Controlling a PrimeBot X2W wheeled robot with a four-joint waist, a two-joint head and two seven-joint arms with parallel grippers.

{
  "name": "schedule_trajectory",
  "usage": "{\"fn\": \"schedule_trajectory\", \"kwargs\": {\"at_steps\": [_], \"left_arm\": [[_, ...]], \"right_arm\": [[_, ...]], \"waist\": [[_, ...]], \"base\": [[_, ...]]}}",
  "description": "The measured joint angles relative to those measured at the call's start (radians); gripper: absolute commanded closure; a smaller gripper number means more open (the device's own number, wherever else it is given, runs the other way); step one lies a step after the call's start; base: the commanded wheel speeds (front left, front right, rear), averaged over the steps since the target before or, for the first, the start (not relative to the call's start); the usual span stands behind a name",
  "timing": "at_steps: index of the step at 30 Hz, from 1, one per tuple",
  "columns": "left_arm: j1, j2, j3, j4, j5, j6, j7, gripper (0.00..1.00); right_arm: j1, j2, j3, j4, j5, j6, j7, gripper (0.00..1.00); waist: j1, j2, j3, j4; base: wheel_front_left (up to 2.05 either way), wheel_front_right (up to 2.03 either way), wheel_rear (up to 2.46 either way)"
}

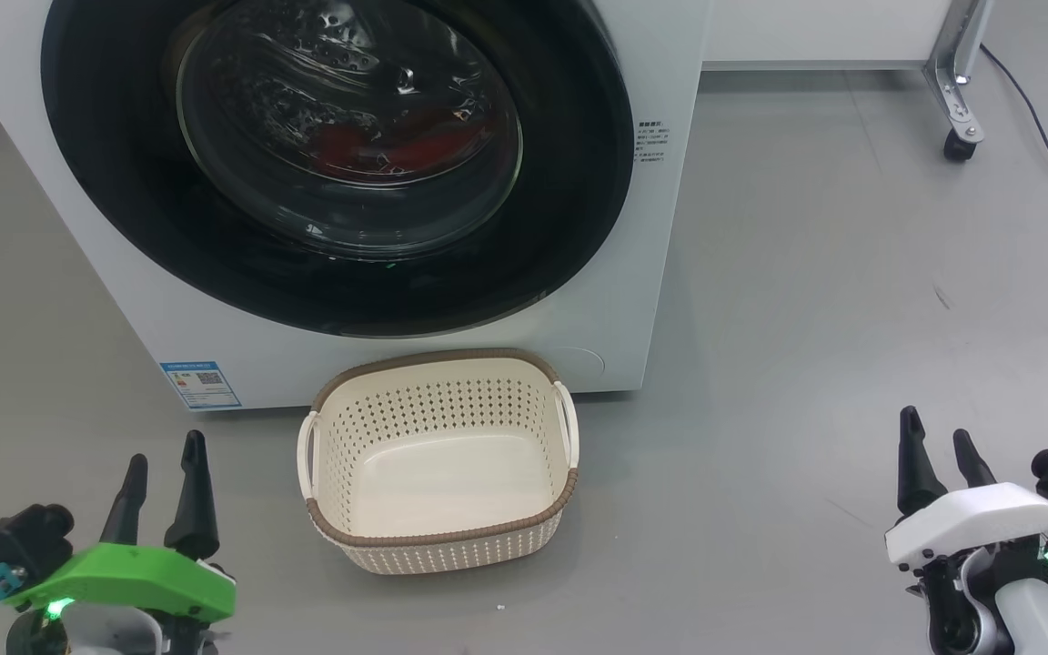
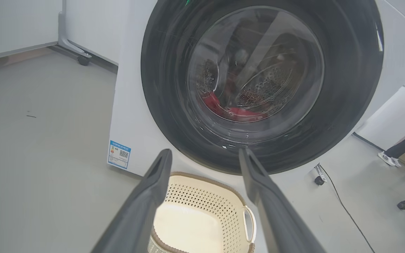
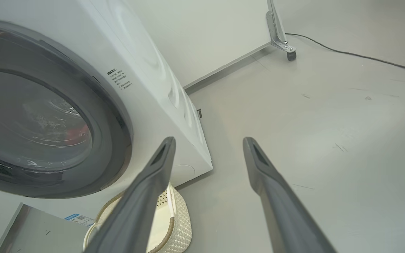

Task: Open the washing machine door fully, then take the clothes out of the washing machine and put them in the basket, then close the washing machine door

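Empty, wide-open left gripper [image 1: 165, 450] and right gripper [image 1: 935, 423]. Shut door [image 1: 342, 155], basket [image 1: 451, 535] close beneath: risk of swing knocking basket aside.

the washing machine [image 1: 633, 273] is white with a black door [image 1: 115, 227] and a blue sticker [image 1: 201, 385]; the clothes [image 1: 378, 146] behind the glass are red. the basket [image 1: 451, 553] is cream, patterned with rows of small holes, with a brown woven-look rim and white handles. the left gripper [image 1: 164, 448] is cased green, the right gripper [image 1: 934, 423] white.
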Motion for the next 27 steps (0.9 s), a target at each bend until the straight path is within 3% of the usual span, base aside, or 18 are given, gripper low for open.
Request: {"fn": "schedule_trajectory", "kwargs": {"at_steps": [27], "left_arm": [[0.0,-0.005,-0.066,0.009,0.36,0.061,-0.095,0.0]], "right_arm": [[-0.018,-0.014,0.117,0.0,-0.374,-0.068,-0.095,0.0]], "waist": [[0.0,0.0,0.008,-0.001]], "base": [[0.0,0.0,0.0]]}}
